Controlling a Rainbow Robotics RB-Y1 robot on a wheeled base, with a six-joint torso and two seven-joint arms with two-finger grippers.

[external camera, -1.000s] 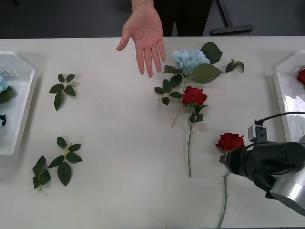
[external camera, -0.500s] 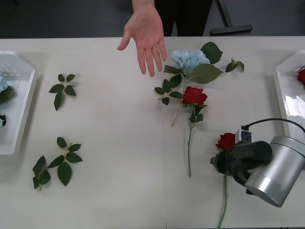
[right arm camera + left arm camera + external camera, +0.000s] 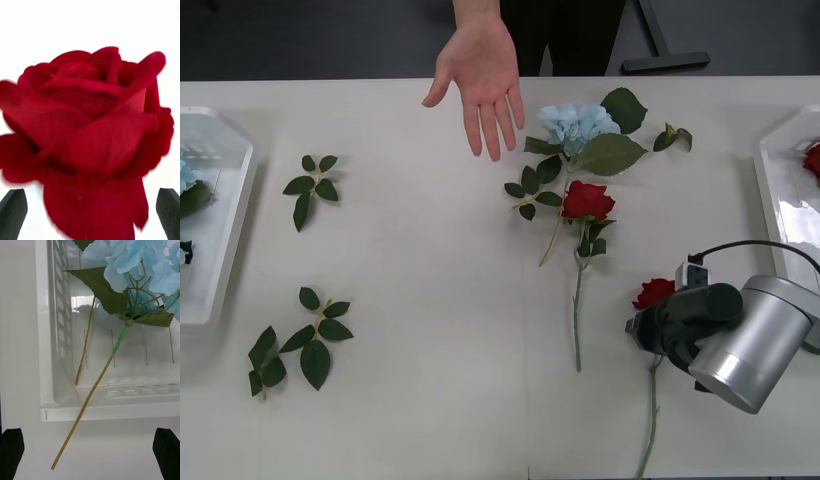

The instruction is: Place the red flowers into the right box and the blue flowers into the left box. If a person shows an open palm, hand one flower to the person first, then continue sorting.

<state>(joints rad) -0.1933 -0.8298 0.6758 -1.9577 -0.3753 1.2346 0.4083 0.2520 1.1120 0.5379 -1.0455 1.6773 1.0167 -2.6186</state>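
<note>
The robot's right arm reaches in low from the right, silver forearm angled down, its black two-finger right gripper (image 3: 648, 330) spread wide apart. The left gripper (image 3: 90, 450) is also spread open, pointing downward. A person's bare hand (image 3: 480, 75) shows an open palm.

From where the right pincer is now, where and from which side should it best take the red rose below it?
Probably at the top of the stem, just under the red rose bloom, coming straight down. The right pincer already hangs open over the bloom, and the thin stem lies flat on the table, running toward the robot.
</note>
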